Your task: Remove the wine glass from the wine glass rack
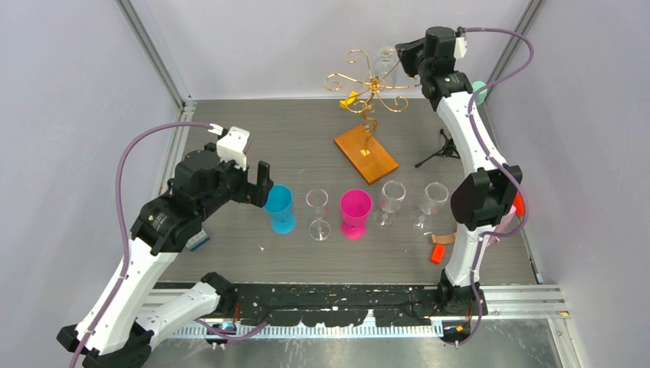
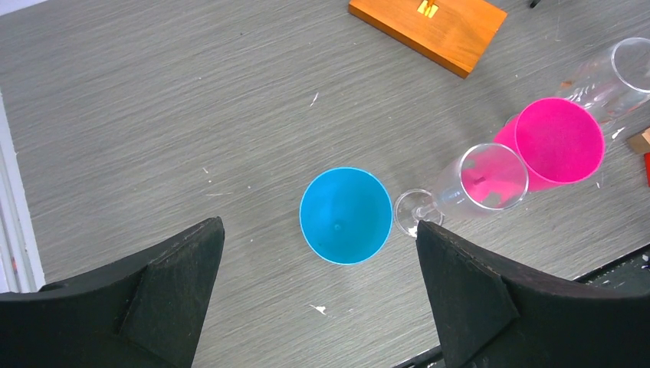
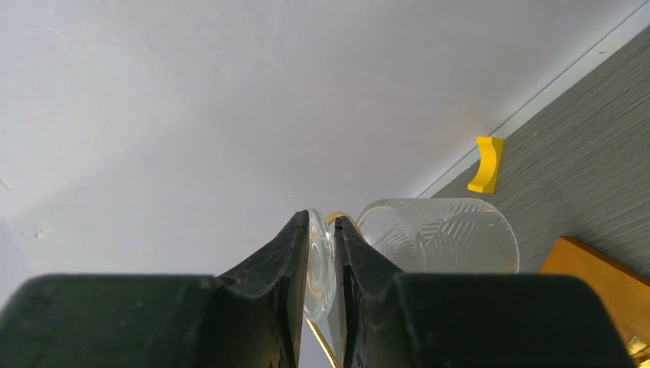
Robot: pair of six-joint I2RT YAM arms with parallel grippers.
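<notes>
- At the far middle of the table stands the wine glass rack (image 1: 369,83), gold wire curls on a wavy stem fixed to an orange-brown wooden base (image 1: 366,153).
- The wine glass (image 3: 437,234) is clear with a cut leaf pattern on its bowl. It hangs at the far right arm of the rack, close to the back wall.
- The right gripper (image 3: 322,222) is raised to that arm of the rack, and its two black fingers stand either side of the flat round foot of the wine glass, not yet closed on it.
- A bit of gold wire shows right at the foot in the right wrist view. I cannot tell whether the glass rests on the wire.
- A small yellow curved piece (image 3: 486,163) sits at the far edge of the table by the wall.
- The wooden base carries a small yellow mark (image 2: 427,9) on its top; it is too small to read.
- The left gripper (image 2: 319,230) hovers at the near left with its fingers spread wide, holding nothing, just above a blue cup (image 1: 280,208).
- Right of the blue cup runs a row: a clear stemmed glass (image 1: 318,215), a pink cup (image 1: 355,213), then two more clear glasses (image 1: 391,201) (image 1: 431,203). All stand upright and apart.
- A small black tripod (image 1: 441,149) stands right of the wooden base, beside the right arm.
</notes>
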